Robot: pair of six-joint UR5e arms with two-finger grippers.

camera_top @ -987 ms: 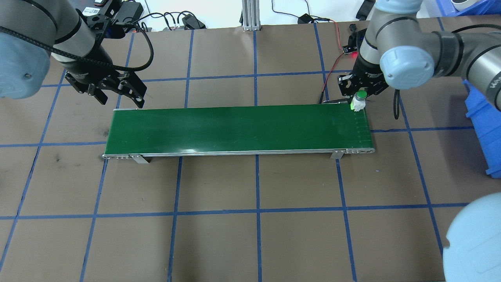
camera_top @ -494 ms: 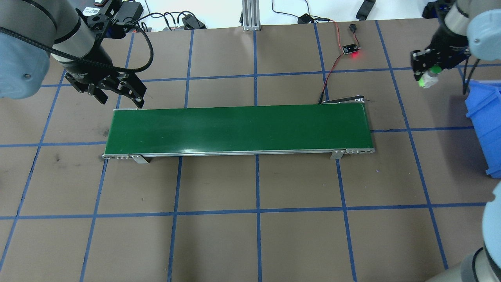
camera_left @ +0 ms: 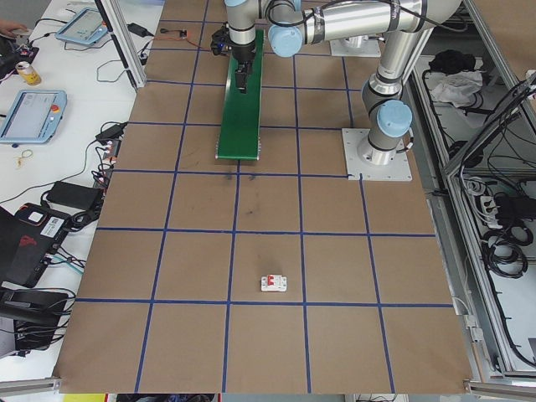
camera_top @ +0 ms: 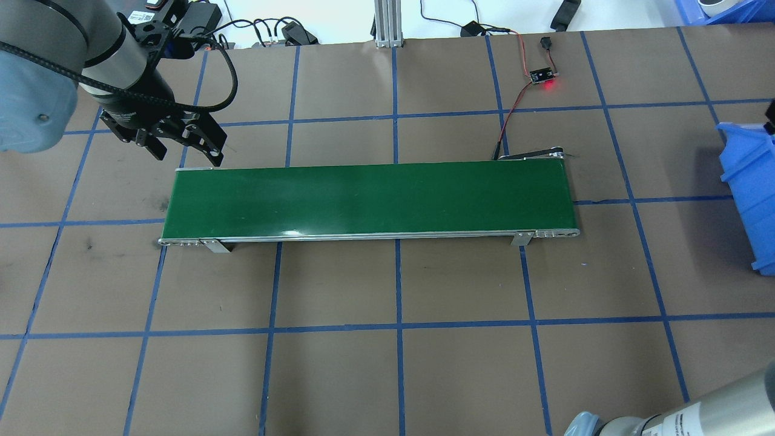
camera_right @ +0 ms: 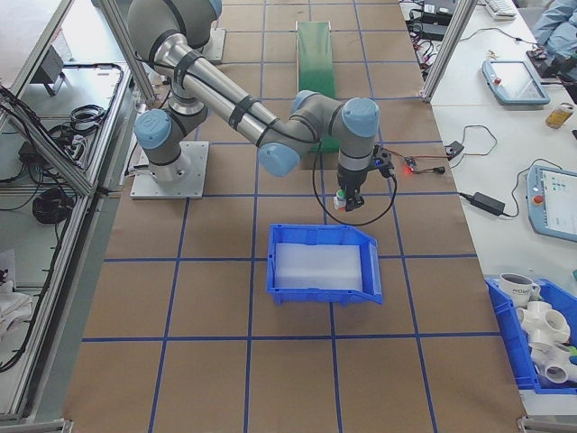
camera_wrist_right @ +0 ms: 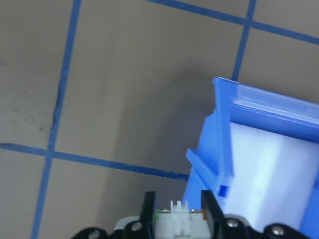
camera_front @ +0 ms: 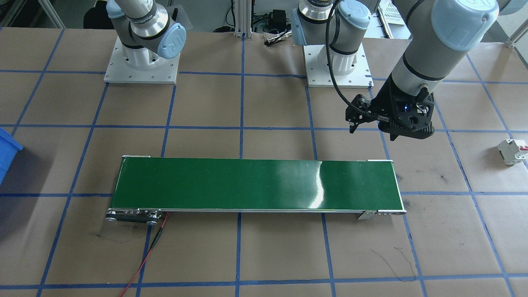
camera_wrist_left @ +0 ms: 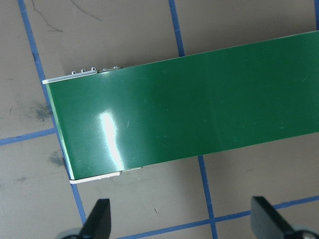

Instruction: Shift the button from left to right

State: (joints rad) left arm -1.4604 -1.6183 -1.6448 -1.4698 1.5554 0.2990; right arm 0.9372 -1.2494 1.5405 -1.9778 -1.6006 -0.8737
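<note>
The button [camera_wrist_right: 179,220], white-bodied with a green cap [camera_right: 341,196], is clamped between the fingers of my right gripper [camera_wrist_right: 178,211]. That gripper [camera_right: 346,200] hangs just off the near rim of the blue bin [camera_right: 320,232], whose corner [camera_wrist_right: 220,139] shows right beside it in the right wrist view. My left gripper [camera_top: 187,154] stays open and empty by the left end of the green conveyor belt [camera_top: 369,197], its fingers spread wide over the brown table [camera_wrist_left: 182,225].
A white circuit breaker [camera_front: 512,151] with a red mark lies on the table far to my left [camera_left: 273,284]. A small board with a red light [camera_top: 543,75] and its wires sits behind the belt's right end. The blue bin [camera_top: 743,169] stands at the right edge.
My right gripper carried the button from the belt's right end rightward, out of the overhead view, to the blue bin's edge. The left arm has not moved.
</note>
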